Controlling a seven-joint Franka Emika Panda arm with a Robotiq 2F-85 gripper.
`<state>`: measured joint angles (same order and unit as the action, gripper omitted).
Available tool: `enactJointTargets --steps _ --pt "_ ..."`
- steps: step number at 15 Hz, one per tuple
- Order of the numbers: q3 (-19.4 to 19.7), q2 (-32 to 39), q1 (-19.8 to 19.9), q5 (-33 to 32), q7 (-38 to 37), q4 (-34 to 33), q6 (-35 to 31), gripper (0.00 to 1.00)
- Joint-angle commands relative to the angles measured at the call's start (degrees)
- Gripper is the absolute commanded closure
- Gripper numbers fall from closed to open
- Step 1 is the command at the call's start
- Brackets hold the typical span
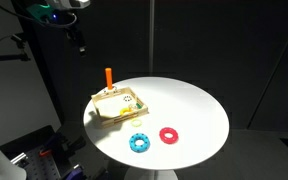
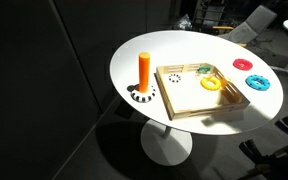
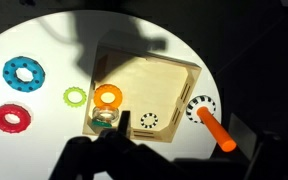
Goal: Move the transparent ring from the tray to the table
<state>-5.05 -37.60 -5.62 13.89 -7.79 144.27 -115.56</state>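
The transparent ring (image 3: 106,118) is a faint clear ring lying in the tan tray (image 3: 154,85) by its near rim, just below an orange ring (image 3: 108,96). The tray sits on the round white table (image 3: 44,40) and shows in both exterior views (image 1: 104,112) (image 2: 189,112). My gripper (image 3: 179,135) hangs high above the tray's near corner, open and empty, with its fingers showing only as dark shapes. In an exterior view it is high above the table's edge (image 1: 77,40). The clear ring is too faint to make out in the exterior views.
A blue toothed ring (image 3: 24,73) (image 1: 138,142) and a red ring (image 3: 12,118) (image 1: 169,134) lie on the table. A green ring (image 3: 75,96) lies by the tray's shadowed edge. An orange peg (image 3: 216,128) (image 2: 144,70) stands on a dotted base beside the tray.
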Motion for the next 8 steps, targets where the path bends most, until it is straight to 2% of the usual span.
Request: enactJointTargets --steps 1,8 --pt "-0.89 6.64 1.93 -1.57 -1.55 -2.45 -3.70 0.00" --pt "0.26 20.34 3.33 -4.13 -0.18 -5.87 -9.99 0.00"
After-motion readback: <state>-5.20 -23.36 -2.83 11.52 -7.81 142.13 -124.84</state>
